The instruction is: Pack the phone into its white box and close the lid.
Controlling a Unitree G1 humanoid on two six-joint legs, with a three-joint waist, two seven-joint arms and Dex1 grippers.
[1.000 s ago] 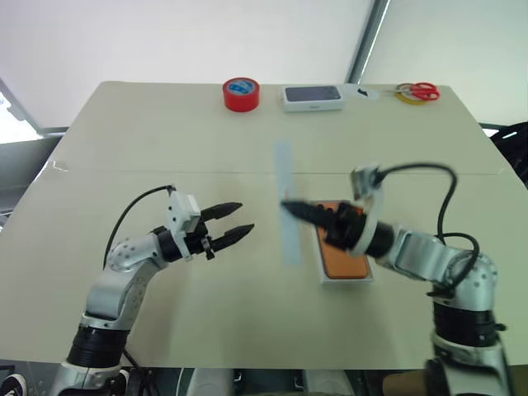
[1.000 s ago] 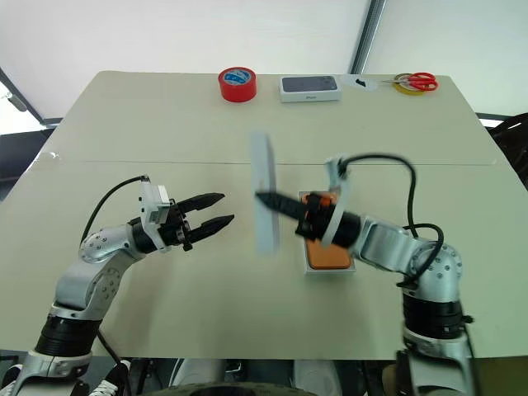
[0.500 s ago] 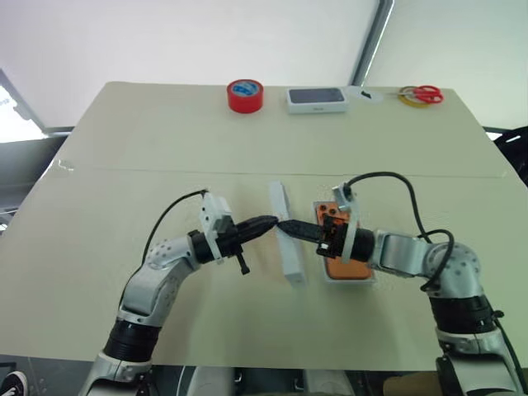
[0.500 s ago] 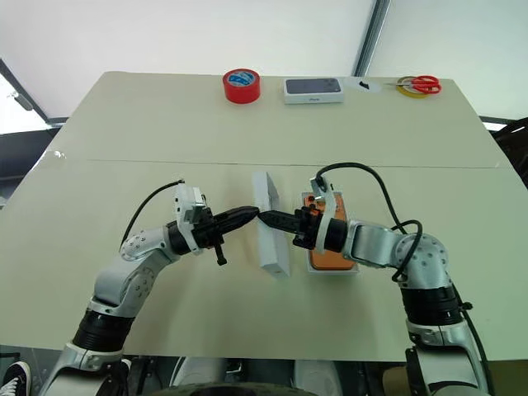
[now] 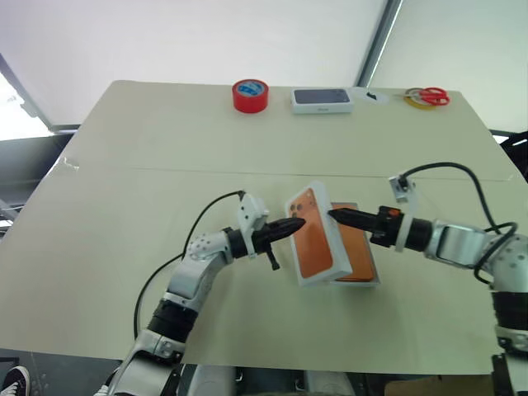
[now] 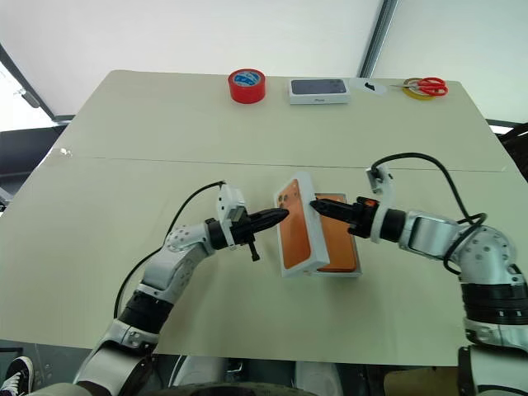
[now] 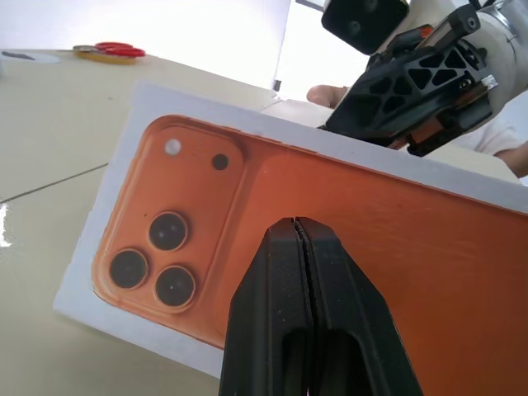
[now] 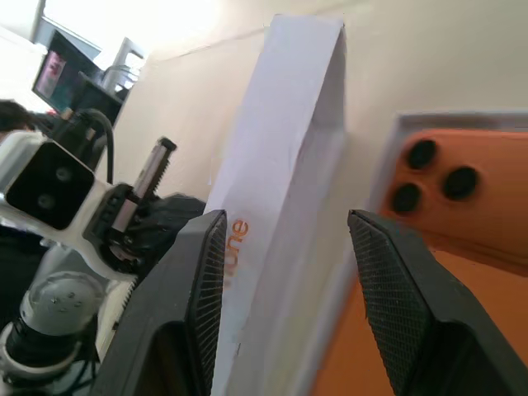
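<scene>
The lid point(image 5: 313, 233), a white shell with an orange phone picture on its outer face, leans tilted over the left side of the white box point(image 5: 365, 283). The orange phone point(image 5: 361, 252) lies in that box, partly covered by the lid. My left gripper point(image 5: 301, 223) is shut, and its tips press on the lid's printed face point(image 7: 388, 223). My right gripper point(image 5: 334, 214) is open at the lid's upper right edge, its fingers point(image 8: 194, 272) wide apart with nothing held. The lid's white side point(image 8: 285, 181) with orange lettering stands beyond them, next to the phone's camera block point(image 8: 437, 177).
A red tape roll point(image 5: 250, 95), a closed white box with a dark top point(image 5: 321, 99) and red-handled scissors point(image 5: 426, 97) lie along the table's far edge. The table point(image 5: 124, 206) is bare to the left of my left arm.
The lid stood on edge between both grippers; it now tips over the box. My right gripper opened and drew back to the right. My shut left gripper moved right against the lid.
</scene>
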